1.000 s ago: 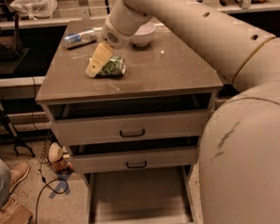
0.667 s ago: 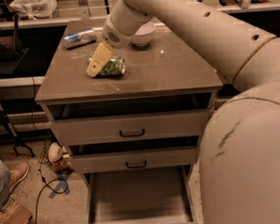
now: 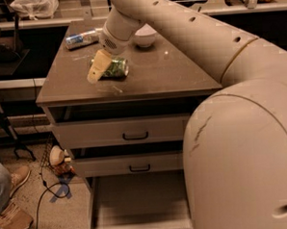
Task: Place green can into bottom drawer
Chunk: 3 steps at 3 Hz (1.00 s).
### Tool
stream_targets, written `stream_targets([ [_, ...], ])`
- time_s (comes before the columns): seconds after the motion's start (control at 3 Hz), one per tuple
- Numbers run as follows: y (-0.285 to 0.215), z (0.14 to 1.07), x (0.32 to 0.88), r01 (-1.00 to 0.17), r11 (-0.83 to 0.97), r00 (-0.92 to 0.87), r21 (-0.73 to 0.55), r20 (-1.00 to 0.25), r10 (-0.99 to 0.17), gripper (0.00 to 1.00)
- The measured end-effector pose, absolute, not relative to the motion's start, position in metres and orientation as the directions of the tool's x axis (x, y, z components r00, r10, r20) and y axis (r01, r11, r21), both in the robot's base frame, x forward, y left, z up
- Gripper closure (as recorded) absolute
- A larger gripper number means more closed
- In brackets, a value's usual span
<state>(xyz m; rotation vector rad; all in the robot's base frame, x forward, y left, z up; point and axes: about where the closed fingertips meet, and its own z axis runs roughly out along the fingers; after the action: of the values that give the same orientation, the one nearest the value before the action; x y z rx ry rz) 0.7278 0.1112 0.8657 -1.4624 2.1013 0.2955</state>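
Observation:
The green can (image 3: 117, 68) lies on its side on the cabinet top (image 3: 146, 80), left of the middle. My gripper (image 3: 105, 72) is down at the can, its cream tip covering the can's left end, with the arm reaching in from the upper right. The bottom drawer (image 3: 138, 203) is pulled out at floor level below the cabinet front, and its flat floor holds nothing.
A silver-and-blue can (image 3: 80, 39) lies at the back left of the top, with a white bowl (image 3: 144, 37) behind my wrist. Two upper drawers with black handles (image 3: 135, 135) are slightly ajar. A person's shoe (image 3: 11, 217) and a cable lie on the floor at left. My arm's bulk (image 3: 242, 159) fills the right.

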Motion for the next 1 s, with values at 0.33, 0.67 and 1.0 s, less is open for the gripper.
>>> stream_targets([
  [0.33, 0.112, 0.854, 0.732, -0.916, 0.384, -0.261, -0.116, -0.553, -0.791, 0.18],
  [0.67, 0.112, 0.845, 0.734, -0.916, 0.387, -0.272, -0.100, -0.554, -0.787, 0.42],
  [1.0, 0.112, 0.840, 0.734, -0.918, 0.388, -0.276, -0.086, -0.562, -0.780, 0.64],
])
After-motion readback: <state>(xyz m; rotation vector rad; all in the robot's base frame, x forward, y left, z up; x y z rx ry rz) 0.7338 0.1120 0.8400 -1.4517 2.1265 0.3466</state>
